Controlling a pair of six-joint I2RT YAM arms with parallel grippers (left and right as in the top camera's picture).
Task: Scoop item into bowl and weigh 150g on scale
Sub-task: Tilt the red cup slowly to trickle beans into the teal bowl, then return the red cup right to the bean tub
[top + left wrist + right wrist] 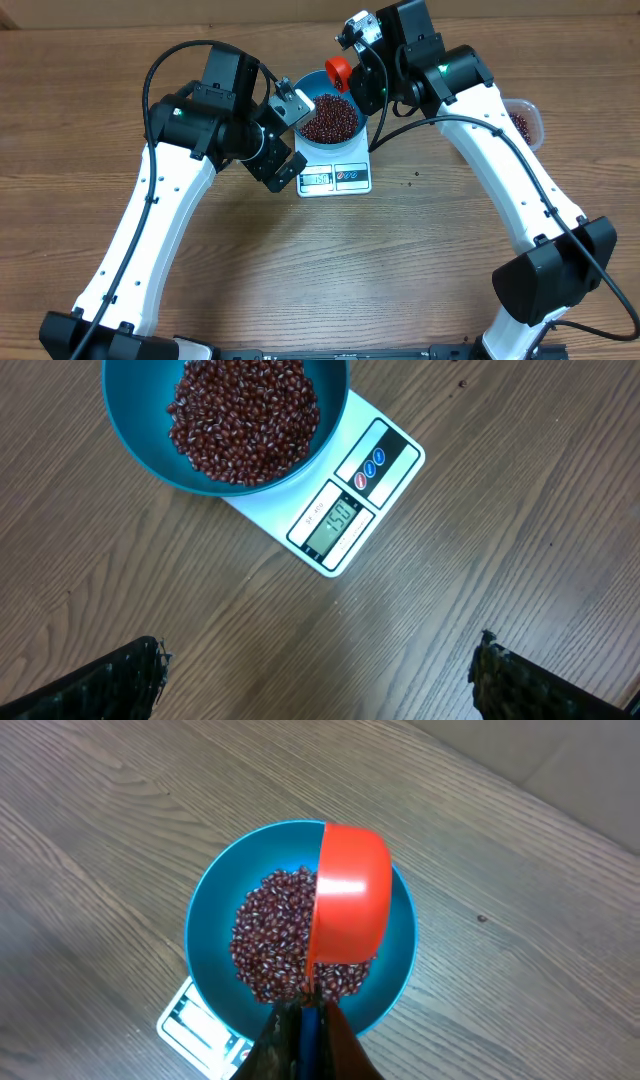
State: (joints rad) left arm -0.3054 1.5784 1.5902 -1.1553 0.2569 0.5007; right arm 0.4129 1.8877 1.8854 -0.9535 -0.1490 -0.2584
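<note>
Blue bowl [400,945], filled with red-brown beans [245,415], sits on the white scale [372,460] at the counter's [400,260] 12 o'clock. Right fingers [345,1055] are closed on a red scoop [350,895], overturned above the bowl's 1 o'clock rim. Left fingers [110,685] hang spread wide at the scale's 8 o'clock, touching nothing. A clear tub [538,125] holding more beans stands at 3 o'clock, well apart.

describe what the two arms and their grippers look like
Both arms have long white links, the left arm and right arm alike, with bulky black joints and bases. Thin black cables loop along each, and a small green light glows on one joint of each. The left gripper has black textured fingers; the right gripper looks dark too.
</note>
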